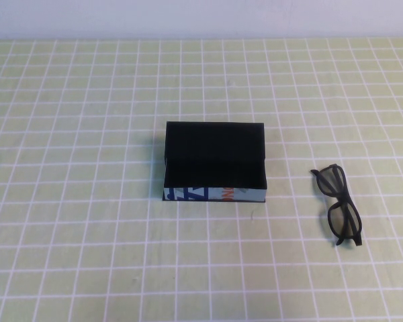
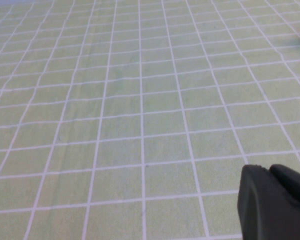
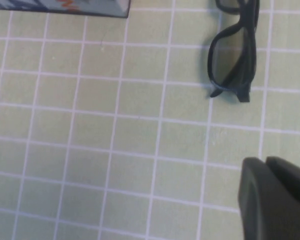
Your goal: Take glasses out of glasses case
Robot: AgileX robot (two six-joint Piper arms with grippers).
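Final step: glasses (image 1: 340, 204) already on worktop (image 1: 87, 255), right of empty glasses case (image 1: 215, 161). Left gripper (image 2: 275, 202) parked, right gripper (image 3: 275, 197) still moving (finger state impossible to tell). Nothing left but retreat.

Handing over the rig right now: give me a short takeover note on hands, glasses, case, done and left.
Left hand: off to the side over bare cloth, holding nothing visible.
Right hand: at the table's right edge, near the glasses, not touching them.
Glasses: folded flat on the tablecloth, right of the case, apart from it.
Glasses case: open at table centre, nothing visible inside.
Done: glasses are out.
Left: seemingly nothing.
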